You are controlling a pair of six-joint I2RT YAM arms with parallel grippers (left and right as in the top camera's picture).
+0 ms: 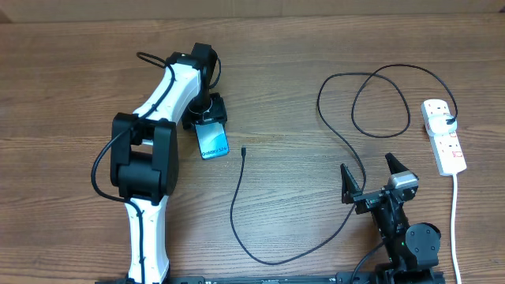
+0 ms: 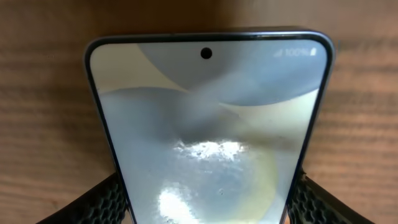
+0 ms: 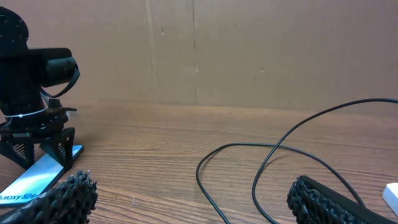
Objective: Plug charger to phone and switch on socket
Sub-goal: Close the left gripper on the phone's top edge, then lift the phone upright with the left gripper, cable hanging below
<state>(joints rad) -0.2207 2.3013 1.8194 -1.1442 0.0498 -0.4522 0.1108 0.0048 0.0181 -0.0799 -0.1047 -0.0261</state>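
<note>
The phone (image 1: 213, 142) lies flat on the wooden table with its light blue screen up. It fills the left wrist view (image 2: 208, 130). My left gripper (image 1: 207, 118) is shut on the phone's far end, one finger on each long edge. The charger cable (image 1: 347, 146) runs from a black plug in the socket (image 1: 443, 138) through loops to its connector tip (image 1: 244, 150), which lies free on the table to the right of the phone. My right gripper (image 1: 371, 180) is open and empty near the front edge; the cable (image 3: 214, 155) lies in front of it (image 3: 193, 208).
The socket's white cord (image 1: 455, 225) runs along the right side to the front edge. The cable's long loop (image 1: 268, 260) lies across the front middle. A cardboard wall (image 3: 249, 50) stands behind the table.
</note>
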